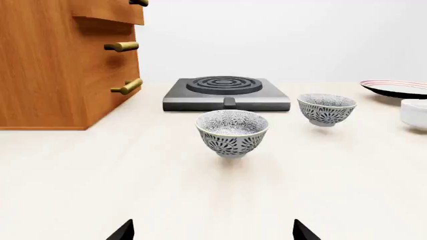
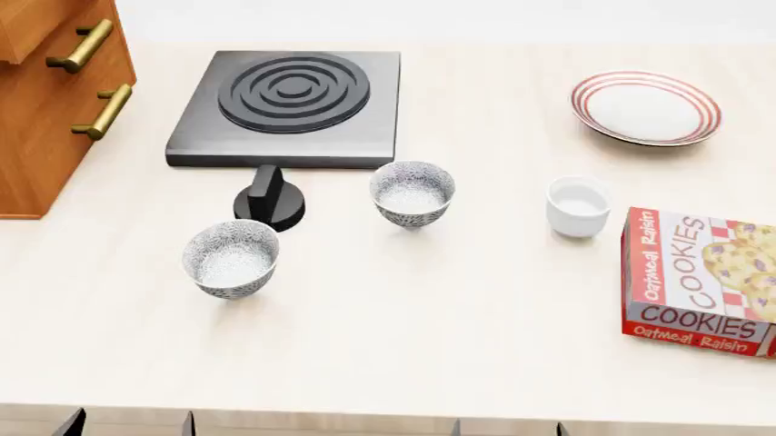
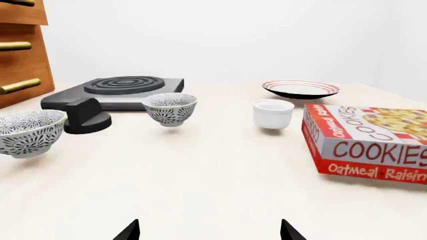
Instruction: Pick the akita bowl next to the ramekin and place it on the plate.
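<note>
Two patterned bowls stand on the pale table. The akita bowl (image 2: 412,193) (image 1: 326,108) (image 3: 171,108) next to the ramekin (image 2: 577,205) (image 3: 273,113) (image 1: 415,113) sits upright in front of the stove. The red-ringed plate (image 2: 699,109) (image 3: 301,90) (image 1: 397,88) lies empty beyond the ramekin, far right. My left gripper (image 1: 213,232) (image 2: 130,425) and right gripper (image 3: 209,231) (image 2: 510,427) hover open at the near table edge, well short of everything, with nothing between their fingers.
A second patterned bowl (image 2: 231,259) (image 1: 232,132) (image 3: 27,132) stands near left. Behind it are a black knob (image 2: 269,200) and a dark stove plate (image 2: 291,104). A wooden drawer cabinet (image 2: 49,100) fills the far left; a cookie box (image 2: 703,277) lies right.
</note>
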### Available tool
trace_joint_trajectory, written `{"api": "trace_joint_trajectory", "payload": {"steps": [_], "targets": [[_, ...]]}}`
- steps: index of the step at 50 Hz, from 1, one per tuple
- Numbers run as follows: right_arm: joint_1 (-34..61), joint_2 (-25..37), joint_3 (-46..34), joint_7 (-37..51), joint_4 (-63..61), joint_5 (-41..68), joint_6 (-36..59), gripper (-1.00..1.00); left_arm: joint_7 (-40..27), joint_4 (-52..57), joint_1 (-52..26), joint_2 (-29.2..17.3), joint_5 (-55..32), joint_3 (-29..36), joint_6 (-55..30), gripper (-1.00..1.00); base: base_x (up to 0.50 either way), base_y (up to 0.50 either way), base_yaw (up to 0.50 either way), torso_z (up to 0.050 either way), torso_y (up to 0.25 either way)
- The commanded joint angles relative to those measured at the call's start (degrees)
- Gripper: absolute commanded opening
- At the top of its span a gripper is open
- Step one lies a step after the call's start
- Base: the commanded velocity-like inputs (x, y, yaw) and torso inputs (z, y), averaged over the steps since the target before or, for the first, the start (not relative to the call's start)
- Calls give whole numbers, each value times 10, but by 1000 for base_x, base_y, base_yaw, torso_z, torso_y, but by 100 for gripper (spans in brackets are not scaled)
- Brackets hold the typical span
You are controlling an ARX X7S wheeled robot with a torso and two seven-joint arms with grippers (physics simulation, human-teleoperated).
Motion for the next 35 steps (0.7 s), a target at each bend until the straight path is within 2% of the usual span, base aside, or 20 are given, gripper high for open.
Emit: {"api": "trace_joint_trajectory", "payload": {"steps": [1, 35], "targets": [[1, 9, -11, 13, 1, 8, 2, 100, -9, 5, 1, -9, -11, 9, -4, 100, 0, 0, 0, 0, 0], [7, 45, -47, 56, -1, 58, 11, 100, -54, -4, -4, -46, -41, 55, -1, 100, 0, 0, 0, 0, 0]]}}
